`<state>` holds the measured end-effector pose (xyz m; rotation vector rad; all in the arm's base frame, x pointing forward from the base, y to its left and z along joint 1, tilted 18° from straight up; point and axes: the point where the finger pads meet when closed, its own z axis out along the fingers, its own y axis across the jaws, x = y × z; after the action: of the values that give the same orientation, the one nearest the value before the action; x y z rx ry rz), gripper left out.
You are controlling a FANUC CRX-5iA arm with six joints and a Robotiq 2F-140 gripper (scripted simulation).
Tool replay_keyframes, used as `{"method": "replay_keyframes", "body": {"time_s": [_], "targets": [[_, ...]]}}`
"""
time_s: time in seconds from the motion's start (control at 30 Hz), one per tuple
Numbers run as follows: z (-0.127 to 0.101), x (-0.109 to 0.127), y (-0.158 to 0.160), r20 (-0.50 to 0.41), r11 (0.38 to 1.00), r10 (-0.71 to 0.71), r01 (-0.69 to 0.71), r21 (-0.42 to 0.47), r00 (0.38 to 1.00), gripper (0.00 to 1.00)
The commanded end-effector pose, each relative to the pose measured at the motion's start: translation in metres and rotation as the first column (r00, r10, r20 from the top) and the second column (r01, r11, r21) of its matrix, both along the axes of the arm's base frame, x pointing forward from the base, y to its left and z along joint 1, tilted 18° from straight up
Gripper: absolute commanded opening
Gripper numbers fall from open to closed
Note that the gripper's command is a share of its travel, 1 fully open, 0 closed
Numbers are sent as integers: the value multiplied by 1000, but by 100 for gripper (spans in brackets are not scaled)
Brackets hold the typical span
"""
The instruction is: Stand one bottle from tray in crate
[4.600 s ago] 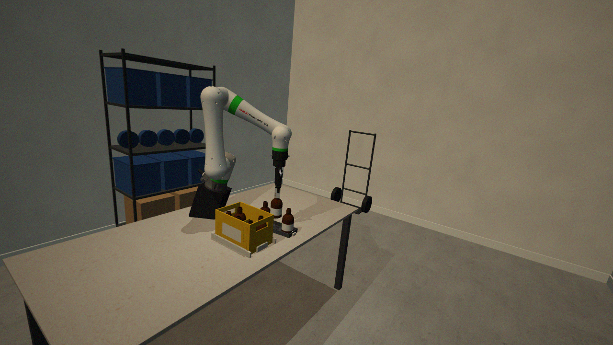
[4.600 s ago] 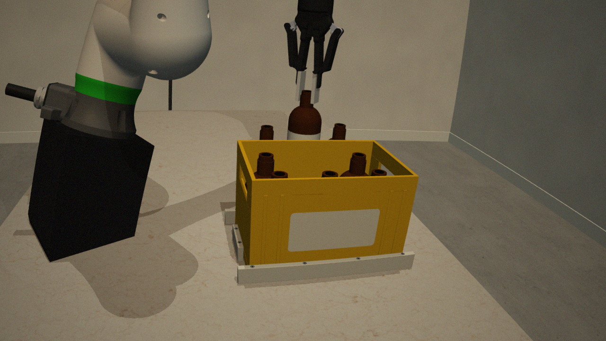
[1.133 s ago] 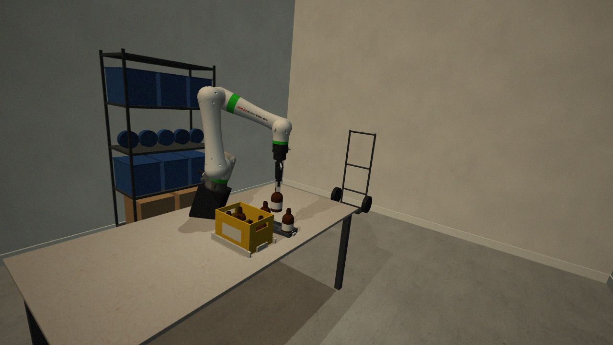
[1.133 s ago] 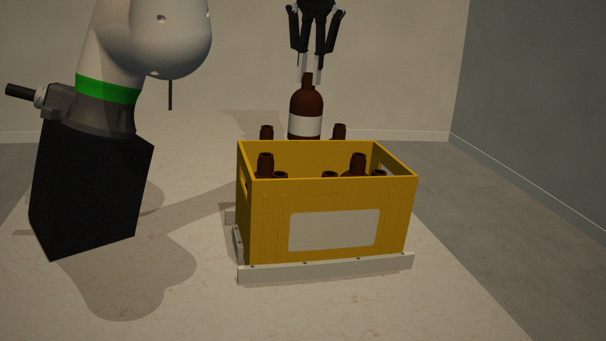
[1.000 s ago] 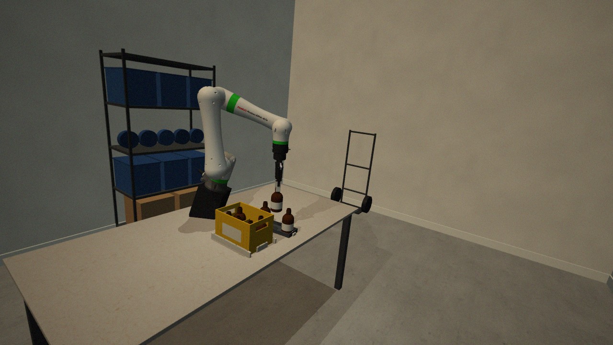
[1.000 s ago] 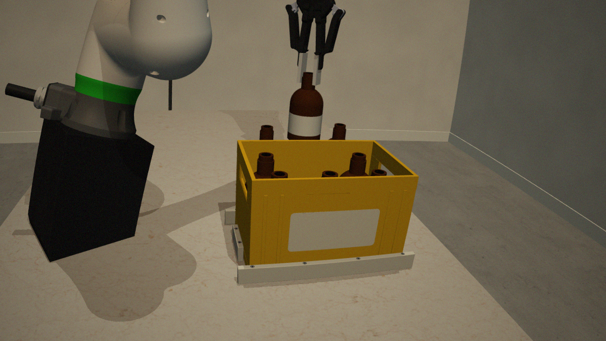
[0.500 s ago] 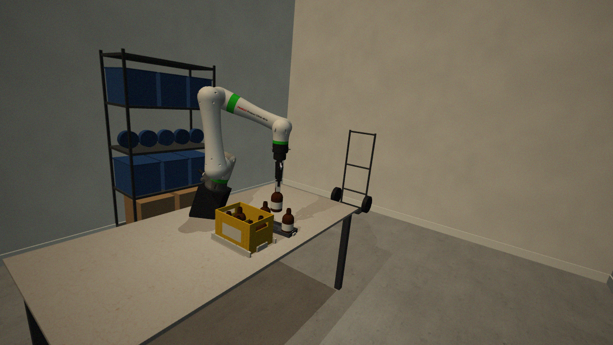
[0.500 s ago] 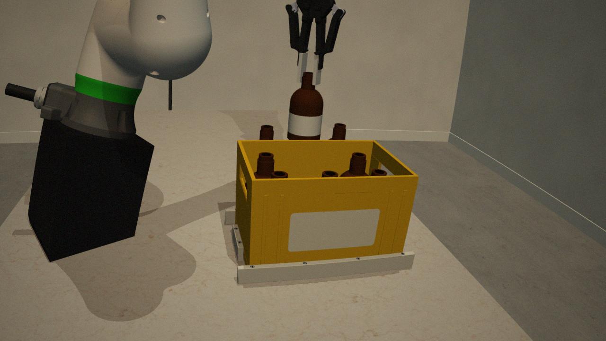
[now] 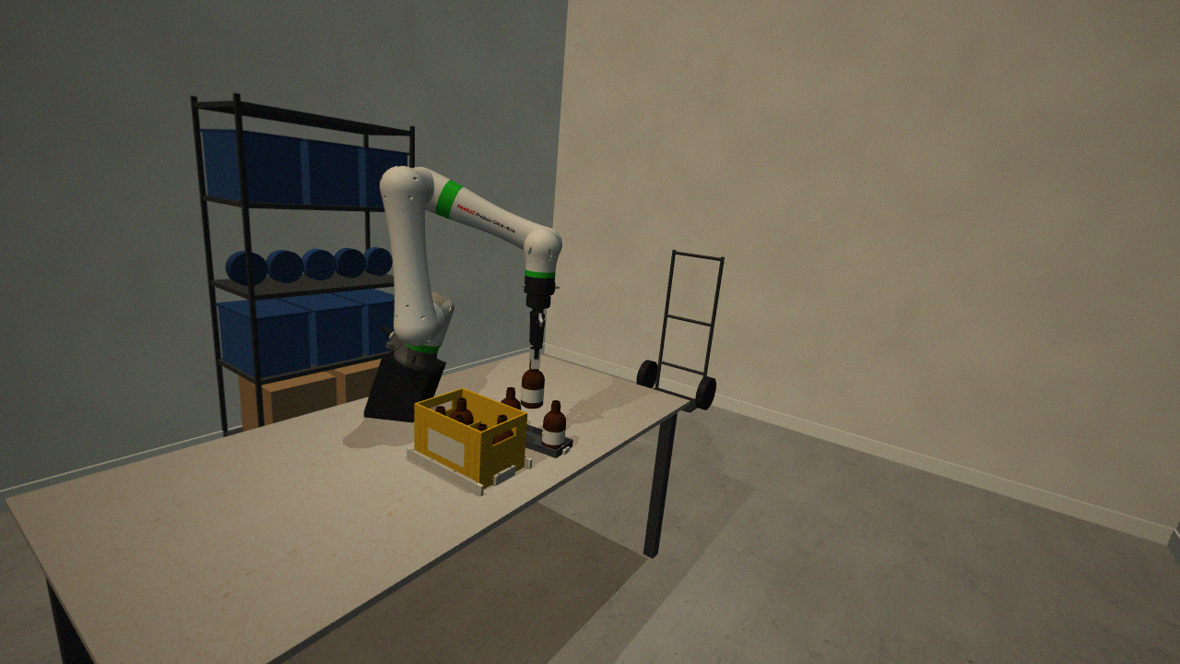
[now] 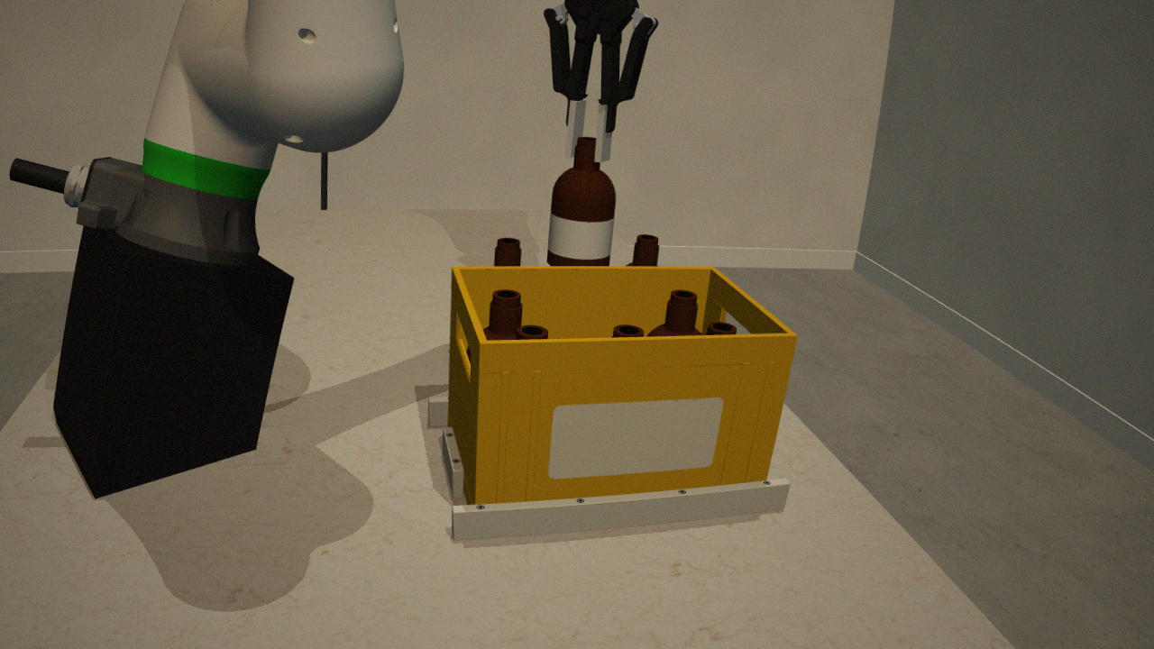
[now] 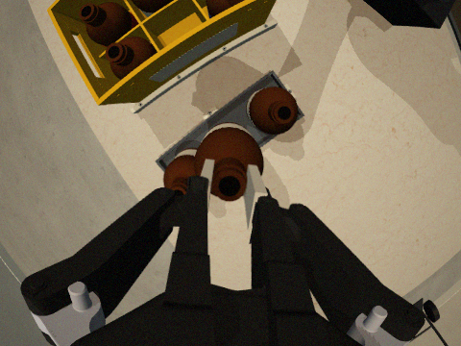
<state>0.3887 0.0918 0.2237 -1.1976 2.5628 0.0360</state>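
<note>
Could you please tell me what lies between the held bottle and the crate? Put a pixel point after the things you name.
In the wrist view, part of the tray [image 9: 540,440] [image 11: 226,115] and a light rail [image 11: 181,77] lie between them.

Bottles in crate [image 9: 445,446] [image 10: 637,370] [image 11: 158,62], tray [image 9: 545,447] [image 11: 218,117] beside crate

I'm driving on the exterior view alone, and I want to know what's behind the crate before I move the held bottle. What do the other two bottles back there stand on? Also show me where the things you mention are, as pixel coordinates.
Observer: A dark tray [image 9: 542,441] [image 11: 228,117], with one bottle [image 9: 554,427] [image 10: 645,252] [image 11: 182,170] towards one end and the other bottle [image 9: 511,397] [image 10: 508,253] [image 11: 267,110] towards the other.
Operator: Is the held bottle [image 9: 532,381] [image 10: 582,195] [image 11: 228,144] off it?
Observer: Yes, the top view shows tabletop just below its base, so it hangs raised.
Operator: Can you see bare floor in any cell of the crate [image 9: 501,456] [image 10: 516,419] [image 11: 192,58]?
Observer: Yes, the wrist view shows it in the middle cell [image 11: 181,30] of the row nearest the tray.
</note>
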Motion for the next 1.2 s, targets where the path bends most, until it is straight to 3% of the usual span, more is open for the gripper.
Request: {"method": "replay_keyframes", "body": {"time_s": [0.0, 1.17], "targets": [[0, 0, 0, 0, 1000, 0, 0, 0, 1000, 0], [12, -3, -2, 0, 1000, 0, 0, 0, 1000, 0]]}}
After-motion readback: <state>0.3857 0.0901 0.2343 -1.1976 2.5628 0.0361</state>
